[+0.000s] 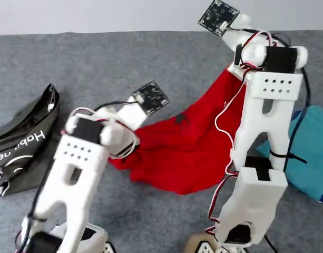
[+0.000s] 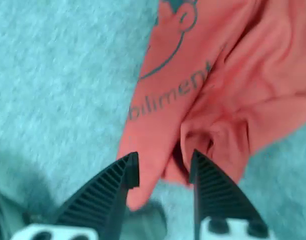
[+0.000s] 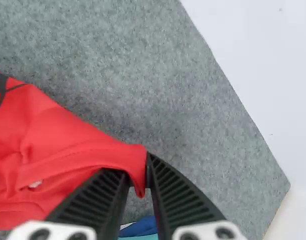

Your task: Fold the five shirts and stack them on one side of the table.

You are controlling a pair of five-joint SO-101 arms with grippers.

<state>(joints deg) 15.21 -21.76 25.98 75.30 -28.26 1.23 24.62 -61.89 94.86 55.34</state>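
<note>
Early stage, no stack yet: right pincer (image 3: 138, 172) pinches red shirt (image 1: 187, 153), left pincer (image 2: 165, 167) spread astride its fold; dark shirt (image 1: 24, 142) and teal shirt (image 1: 311, 153) wait outside the pincers

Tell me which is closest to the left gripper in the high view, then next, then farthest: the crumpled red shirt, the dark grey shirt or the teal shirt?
1. Crumpled red shirt: right at the left gripper, its edge between the open jaws.
2. Dark grey shirt: off on the left side.
3. Teal shirt: far over on the right side.
</note>
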